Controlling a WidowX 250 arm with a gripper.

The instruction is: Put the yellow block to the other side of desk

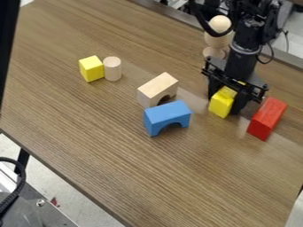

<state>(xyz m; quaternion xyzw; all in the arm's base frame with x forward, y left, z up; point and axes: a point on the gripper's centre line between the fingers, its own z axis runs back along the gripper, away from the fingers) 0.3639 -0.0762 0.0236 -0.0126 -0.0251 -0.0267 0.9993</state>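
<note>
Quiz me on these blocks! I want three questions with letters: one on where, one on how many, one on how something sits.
1. Where is the gripper?
A) at the red block
B) at a yellow block
C) at the wooden cylinder

2. How many arch-shaped blocks?
A) two
B) one
C) four

3. How does the blue arch sit?
A) opening up
B) tipped on its side
C) opening down

Answers:
1 B: it is right down around that block.
2 A: blue arch, wooden arch.
3 C: its hollow faces the table.

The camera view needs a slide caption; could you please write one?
Claw at a yellow block, between a red block and a blue arch, on a wood-grain desk.
</note>
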